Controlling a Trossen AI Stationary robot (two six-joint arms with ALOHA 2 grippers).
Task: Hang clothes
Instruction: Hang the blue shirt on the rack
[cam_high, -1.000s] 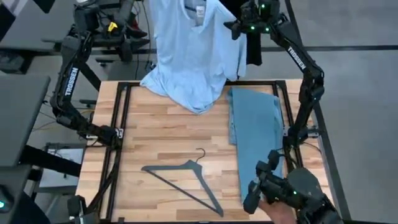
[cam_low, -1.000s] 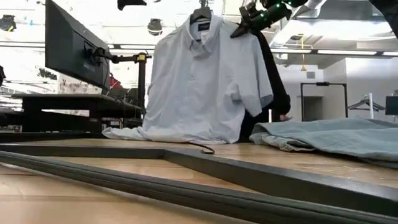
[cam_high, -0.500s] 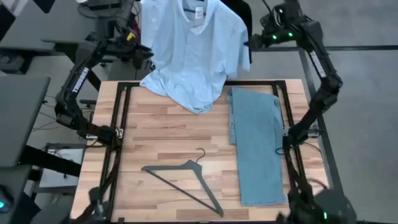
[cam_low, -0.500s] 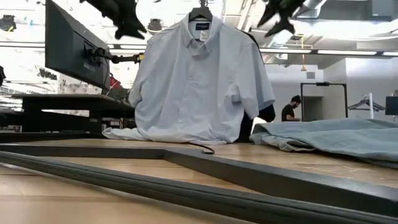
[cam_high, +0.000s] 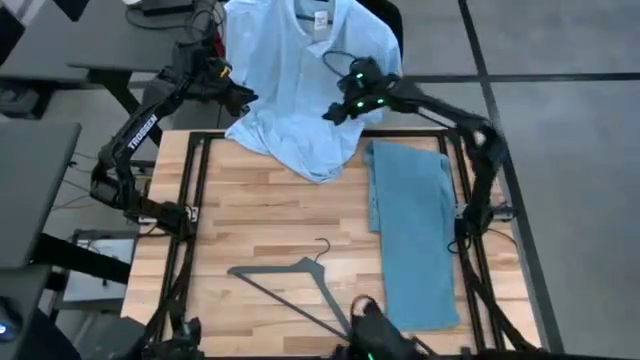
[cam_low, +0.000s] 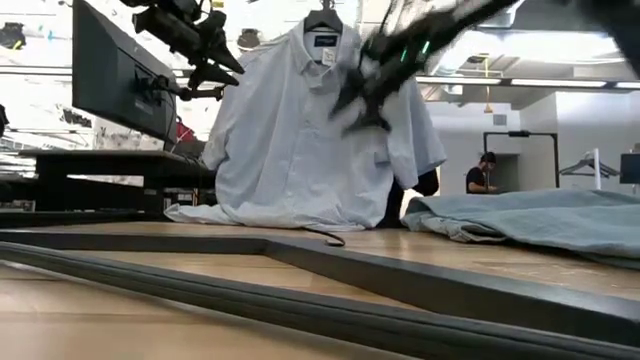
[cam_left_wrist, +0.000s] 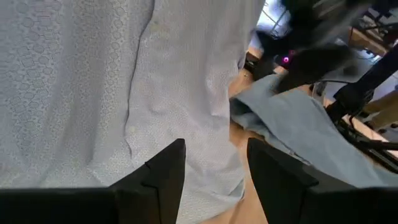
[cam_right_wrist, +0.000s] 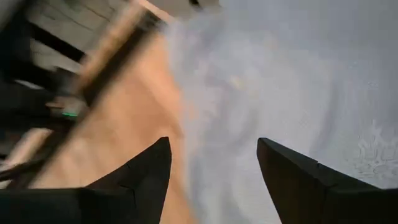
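1. While the left gripper hovers open left of the hanging button shirt, "TROSSEN" marks its arm.
2. Right of the shirt's hem, jeans lie flat on the wooden table.
3. The right gripper, fingers spread, sits before the shirt; a person stands in the room behind.

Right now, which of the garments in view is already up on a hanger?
The pale blue-white button shirt: its collar hangs from a hanger, hem resting on the table. The jeans lie flat on the table.
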